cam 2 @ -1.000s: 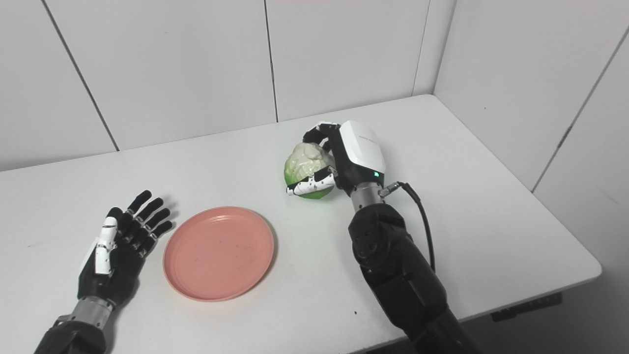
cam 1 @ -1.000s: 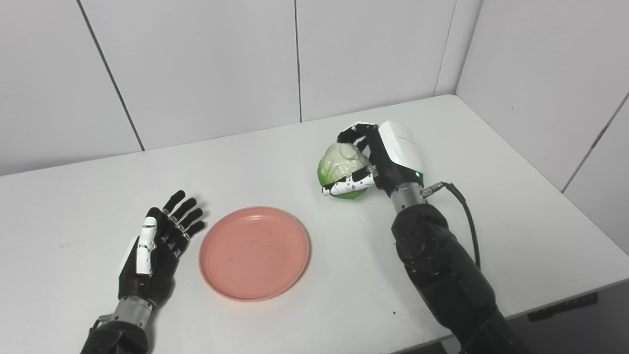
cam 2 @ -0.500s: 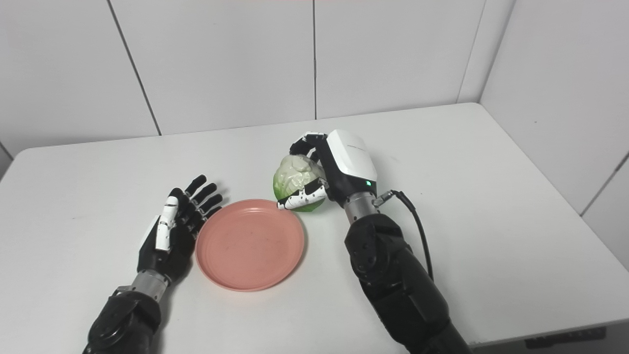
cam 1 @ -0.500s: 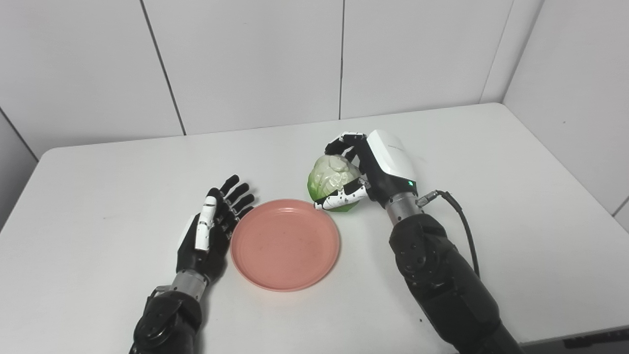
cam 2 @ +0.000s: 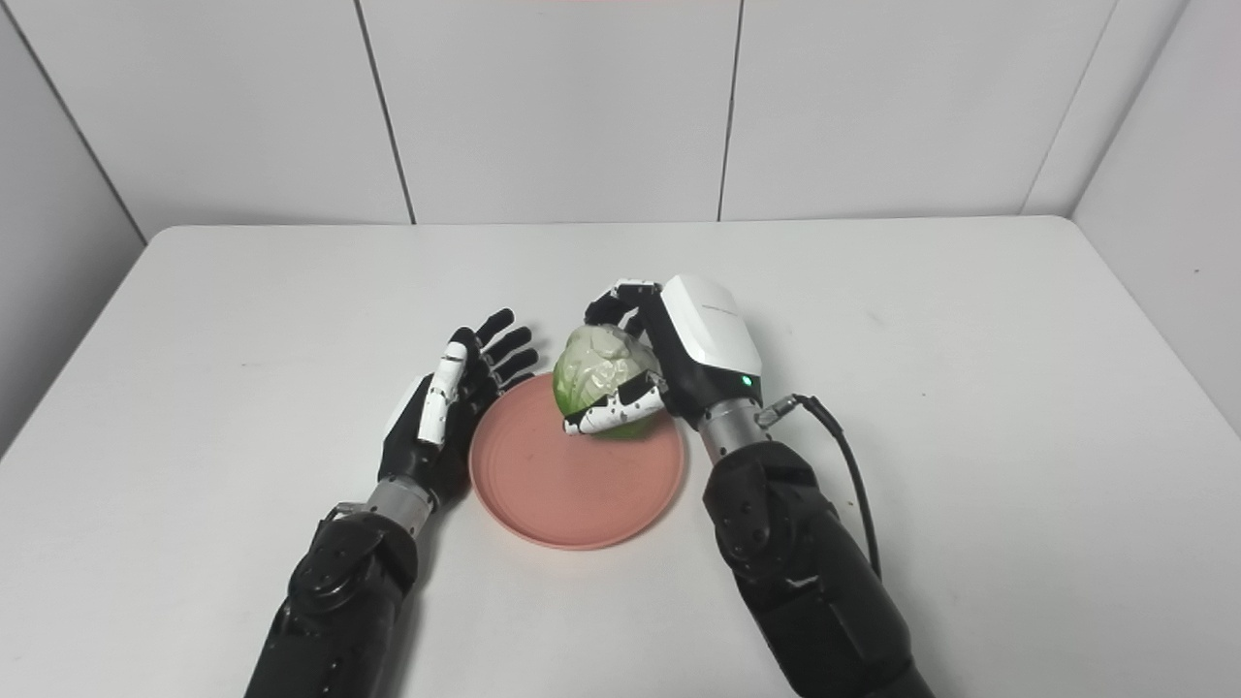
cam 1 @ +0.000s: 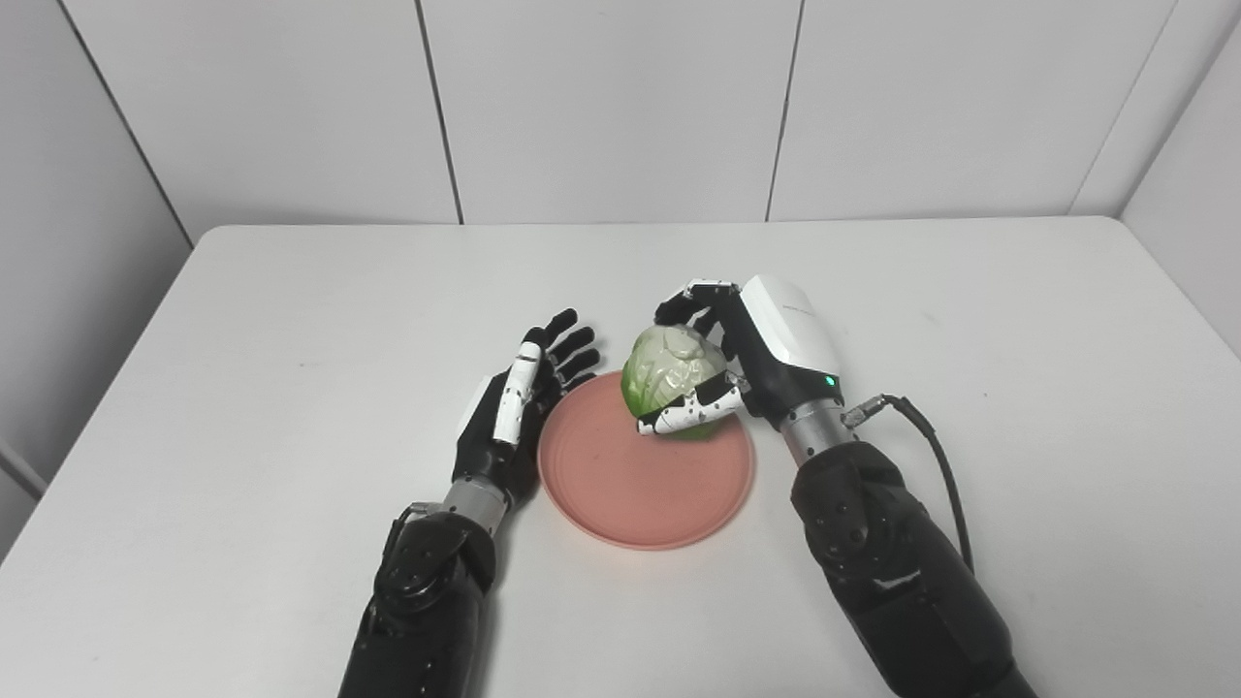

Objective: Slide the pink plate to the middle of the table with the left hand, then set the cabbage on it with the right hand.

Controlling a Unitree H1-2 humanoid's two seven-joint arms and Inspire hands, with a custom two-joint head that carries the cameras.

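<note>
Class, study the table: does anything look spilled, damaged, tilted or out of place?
Nothing stands out. The pink plate lies flat on the white table. The right hand holds the cabbage over the plate's far part. The left hand, open, is at its left rim.

Item count: 1 pink plate, 1 cabbage, 1 table. Robot hands: 2, i.e. left hand, right hand.

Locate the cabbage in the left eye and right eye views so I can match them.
Left eye view: cabbage right of centre, over the far rim of the pink plate.
Right eye view: cabbage just left of centre.
Shared landmark: right hand gripping it.
</note>
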